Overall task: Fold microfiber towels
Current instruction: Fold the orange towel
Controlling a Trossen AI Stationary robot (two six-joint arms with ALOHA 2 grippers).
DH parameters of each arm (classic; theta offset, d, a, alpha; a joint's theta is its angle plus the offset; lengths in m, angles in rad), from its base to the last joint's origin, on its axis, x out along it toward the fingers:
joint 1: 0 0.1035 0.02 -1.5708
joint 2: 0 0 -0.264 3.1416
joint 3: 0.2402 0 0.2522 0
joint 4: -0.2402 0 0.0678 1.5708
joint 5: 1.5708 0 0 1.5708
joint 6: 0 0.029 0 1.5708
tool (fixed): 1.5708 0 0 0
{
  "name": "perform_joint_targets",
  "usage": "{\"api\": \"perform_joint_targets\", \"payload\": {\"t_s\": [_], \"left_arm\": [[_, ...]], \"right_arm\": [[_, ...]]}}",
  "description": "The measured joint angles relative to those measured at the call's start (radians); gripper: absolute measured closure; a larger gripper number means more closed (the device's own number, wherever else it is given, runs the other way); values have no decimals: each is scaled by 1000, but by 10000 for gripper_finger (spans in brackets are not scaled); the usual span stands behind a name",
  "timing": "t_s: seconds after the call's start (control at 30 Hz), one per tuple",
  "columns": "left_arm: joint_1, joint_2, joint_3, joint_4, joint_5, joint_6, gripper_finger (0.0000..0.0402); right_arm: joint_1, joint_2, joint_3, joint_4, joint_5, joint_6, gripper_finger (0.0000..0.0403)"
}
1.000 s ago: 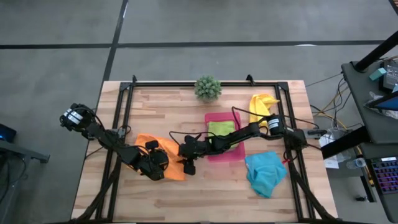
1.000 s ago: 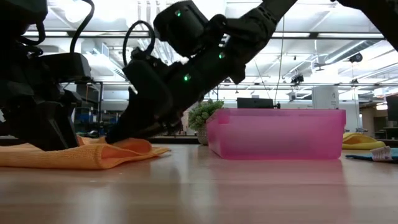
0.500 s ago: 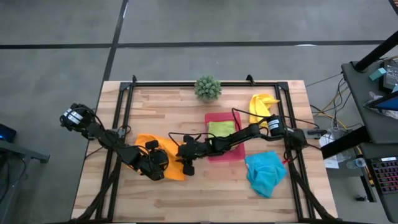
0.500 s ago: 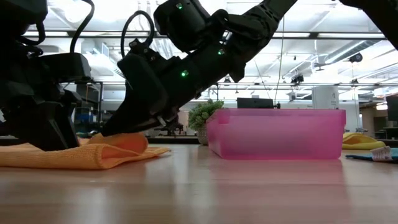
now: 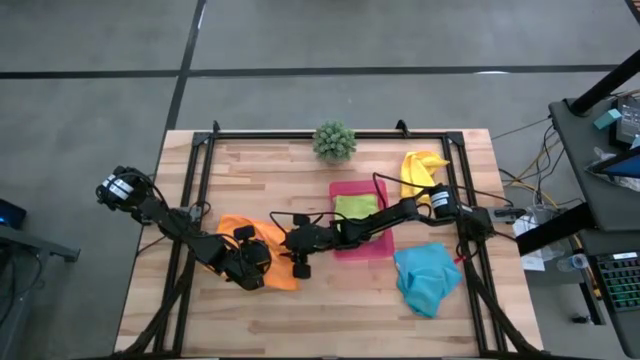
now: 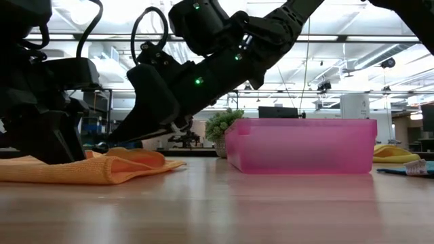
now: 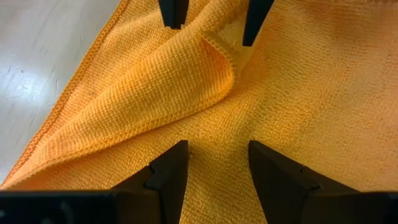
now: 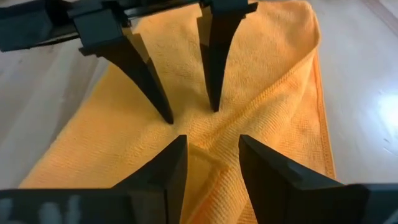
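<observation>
While both spread pincers, left (image 7: 217, 163), right (image 8: 211, 163), cover orange towel (image 5: 232, 228), its middle hidden

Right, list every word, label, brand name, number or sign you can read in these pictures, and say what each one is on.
None can be read.
Orange towel, pink tray, both grippers: no print shows.
Equipment on the side desk at the picture's right edge: any labels are too small to read.
Room behind the table, low view: monitors and fittings are too far off to read.
</observation>
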Motion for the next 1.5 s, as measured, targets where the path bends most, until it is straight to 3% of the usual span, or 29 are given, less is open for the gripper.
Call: {"api": "perform_joint_targets", "payload": {"t_s": [0.27, 0.6, 0.7, 1.23, 1.5], "left_arm": [[0, 0, 0, 0, -3, 0, 246], [0, 0, 0, 0, -3, 0, 246], [0, 0, 0, 0, -3, 0, 246], [0, 0, 0, 0, -4, 0, 246], [0, 0, 0, 0, -12, 0, 246]], "right_arm": [[8, 0, 0, 0, -1, 1, 286], [39, -3, 1, -28, -10, -43, 381], [49, -5, 4, -30, -10, -53, 392], [50, -7, 50, -102, 43, -104, 393], [7, -7, 60, -108, 25, -71, 320]]}}
